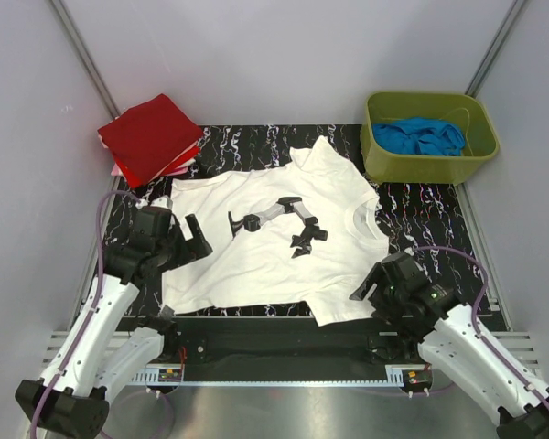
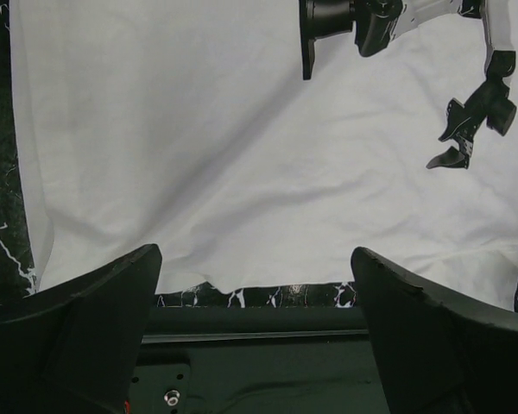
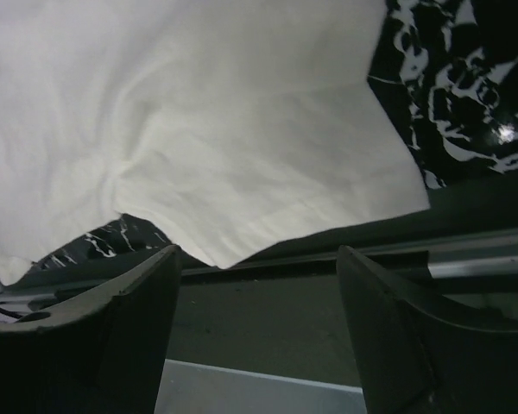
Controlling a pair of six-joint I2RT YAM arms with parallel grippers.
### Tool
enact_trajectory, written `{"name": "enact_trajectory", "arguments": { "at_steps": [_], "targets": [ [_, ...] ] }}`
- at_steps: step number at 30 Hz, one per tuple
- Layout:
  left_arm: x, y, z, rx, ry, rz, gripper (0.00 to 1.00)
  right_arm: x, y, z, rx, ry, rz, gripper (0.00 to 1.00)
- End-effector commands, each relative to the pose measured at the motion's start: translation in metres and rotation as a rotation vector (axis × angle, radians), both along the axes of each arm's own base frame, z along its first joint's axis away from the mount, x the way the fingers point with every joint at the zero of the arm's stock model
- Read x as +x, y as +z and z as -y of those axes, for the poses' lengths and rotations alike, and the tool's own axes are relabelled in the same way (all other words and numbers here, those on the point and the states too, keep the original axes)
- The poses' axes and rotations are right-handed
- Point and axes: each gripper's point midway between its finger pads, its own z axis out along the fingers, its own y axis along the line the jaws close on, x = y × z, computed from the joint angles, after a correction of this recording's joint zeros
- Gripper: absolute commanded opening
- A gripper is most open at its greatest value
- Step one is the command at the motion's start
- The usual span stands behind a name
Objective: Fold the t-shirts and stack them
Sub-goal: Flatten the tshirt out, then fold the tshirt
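Note:
A white t-shirt [image 1: 256, 251] with a grey-black chest print [image 1: 284, 219] lies spread flat on the black marbled mat [image 1: 421, 215], its collar to the right. Folded red t-shirts [image 1: 151, 135] are stacked at the back left, with a pink edge [image 1: 119, 170] showing underneath. My left gripper [image 1: 194, 240] hovers open over the shirt's left part. In the left wrist view the shirt [image 2: 198, 155] fills the frame and its near hem lies just beyond the open gripper [image 2: 255, 259]. My right gripper [image 1: 368, 282] is open at the shirt's near right corner. The right wrist view shows that corner [image 3: 224, 129] ahead of the empty gripper [image 3: 259, 259].
A green bin [image 1: 480, 146] holding blue cloth [image 1: 419, 137] stands at the back right. A black rail [image 1: 274, 343] and a metal strip run along the near table edge between the arm bases. Grey walls close in the left, right and back.

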Motion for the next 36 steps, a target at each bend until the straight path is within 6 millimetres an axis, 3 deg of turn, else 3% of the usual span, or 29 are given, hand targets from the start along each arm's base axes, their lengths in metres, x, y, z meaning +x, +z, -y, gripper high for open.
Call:
{"name": "enact_trajectory", "arguments": {
  "at_steps": [1,4,8,16,24,26,27,29,30,32,36],
  "targets": [
    [-0.005,-0.004,0.004,-0.029,-0.015,0.002,0.99,-0.015,-0.005,-0.003,0.008,-0.011,-0.109,0.81],
    [-0.004,0.002,0.004,-0.027,-0.021,0.027,0.99,-0.012,-0.022,-0.004,-0.059,0.028,-0.186,0.89],
    [-0.004,0.002,0.005,-0.023,-0.040,0.032,0.99,-0.008,-0.035,-0.003,-0.112,0.045,-0.222,0.89],
    [-0.004,0.004,0.005,-0.029,-0.042,0.048,0.99,0.008,-0.036,-0.003,-0.159,0.027,-0.208,0.82],
    [-0.003,0.004,0.003,-0.023,-0.033,0.046,0.99,0.030,-0.040,-0.014,-0.203,0.060,-0.198,0.66],
    [-0.003,0.004,0.003,-0.021,-0.031,0.050,0.99,0.025,-0.054,-0.023,-0.163,0.077,-0.223,0.59],
    [-0.002,0.004,0.003,-0.020,-0.030,0.049,0.99,0.024,-0.056,-0.024,-0.161,0.077,-0.237,0.47],
    [-0.002,0.003,0.002,-0.018,-0.025,0.043,0.99,0.027,-0.053,-0.024,-0.165,0.081,-0.218,0.34],
    [-0.002,0.002,0.002,-0.017,-0.025,0.040,0.99,0.025,-0.054,-0.023,-0.160,0.076,-0.216,0.12],
    [-0.002,0.003,0.002,-0.017,-0.025,0.041,0.99,0.024,-0.051,-0.022,-0.157,0.079,-0.203,0.00],
    [-0.005,0.000,0.001,-0.020,-0.005,0.019,0.99,0.025,-0.039,-0.021,-0.158,0.107,-0.173,0.00]
  ]
}}
